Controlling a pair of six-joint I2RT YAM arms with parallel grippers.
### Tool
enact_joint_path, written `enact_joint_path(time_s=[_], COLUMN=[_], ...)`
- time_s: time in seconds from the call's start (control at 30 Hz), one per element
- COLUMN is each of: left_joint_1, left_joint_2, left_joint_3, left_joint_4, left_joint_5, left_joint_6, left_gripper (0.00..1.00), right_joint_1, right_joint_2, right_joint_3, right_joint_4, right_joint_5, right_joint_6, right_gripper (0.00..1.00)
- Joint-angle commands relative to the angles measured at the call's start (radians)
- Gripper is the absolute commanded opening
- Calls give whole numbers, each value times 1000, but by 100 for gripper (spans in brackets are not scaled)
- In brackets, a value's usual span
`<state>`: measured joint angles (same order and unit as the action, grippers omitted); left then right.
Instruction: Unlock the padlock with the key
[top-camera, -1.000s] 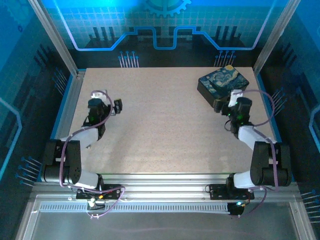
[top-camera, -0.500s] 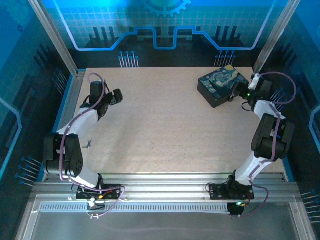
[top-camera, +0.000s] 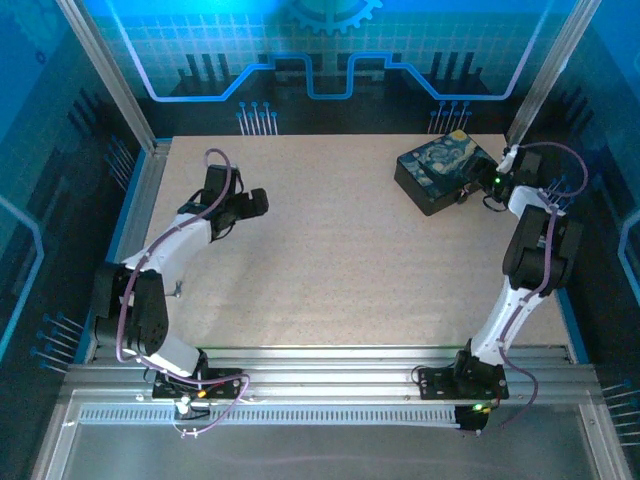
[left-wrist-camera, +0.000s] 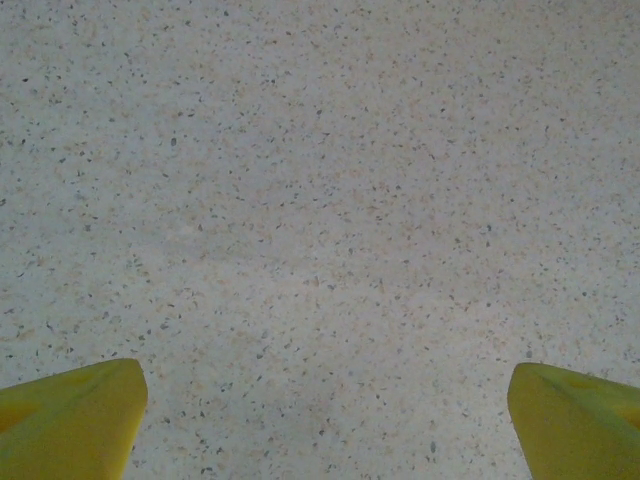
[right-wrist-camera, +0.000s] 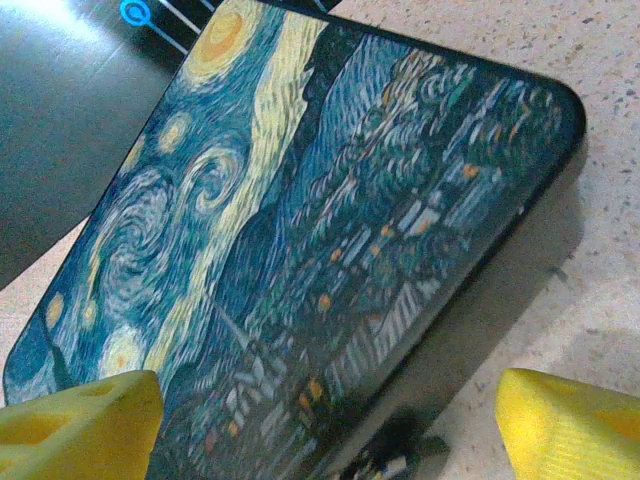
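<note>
**At the far right, spread jaws over the box: lock and key both unheld**

Over at two o'clock on the surface (top-camera: 330, 290), the right arm (top-camera: 530, 245) is stretched out and the right jaws are poised near a dark box (top-camera: 445, 168) with a swirling night-sky print on its lid. Yellow fingertips (right-wrist-camera: 80, 425) are seen at both bottom corners of the right wrist view, spread wide, with nothing gripped between them. The left jaws are spread just as wide, with fingertips (left-wrist-camera: 70, 420) well apart above bare speckled surface at about ten o'clock in the overhead view.

Now the risk. Neither lock nor key is held, and both are hard to pick out, so the wrong thing could be reached for. With the right jaws this near the lid, the box could be shoved if a descent is misjudged, and whatever sits against its foot could be knocked away. The thin item at eight o'clock appears to lie flat, so a pinch could be missed or the item skidded along the surface.

As for the task's things, a small dark object with bright glints (right-wrist-camera: 392, 462) is caught at six o'clock in the right wrist view, tight against the box's near edge. It is judged to be the padlock, though it is too cut off for certainty. A tiny thin metallic item (top-camera: 177, 290) is seen just beside the left arm (top-camera: 180, 235). It is possibly the key, but too small to tell.
</note>
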<state>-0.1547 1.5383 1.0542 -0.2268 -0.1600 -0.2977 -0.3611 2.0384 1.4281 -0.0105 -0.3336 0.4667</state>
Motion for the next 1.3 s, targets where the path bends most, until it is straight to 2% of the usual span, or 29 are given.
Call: enact_joint_path(time_s=[0.0,0.47,0.83,1.0,1.27], left_joint_1=[-2,-5,-4,-5,17], left_joint_2=[4,-23,26,34,19], left_joint_3=[33,54,108,124,132], left_joint_4=[-35,-66,-165,-231,-364], left_joint_5=[13,16,7,-22,-91], left_joint_6=[6,29,-43,-75,-226], left_gripper=[94,94,94,94,94], right_joint_1=[6,91,264,351,494], right_joint_2=[60,174,105,118,129], right_joint_3=[77,230,132,153,155], right_joint_4=[-60,-219,-162,-181,-205], right_joint_5=[-21,-18,-1,-25,-25], right_joint_6=[32,-77,-15,0,1], right_gripper=[86,65,61,61,62])
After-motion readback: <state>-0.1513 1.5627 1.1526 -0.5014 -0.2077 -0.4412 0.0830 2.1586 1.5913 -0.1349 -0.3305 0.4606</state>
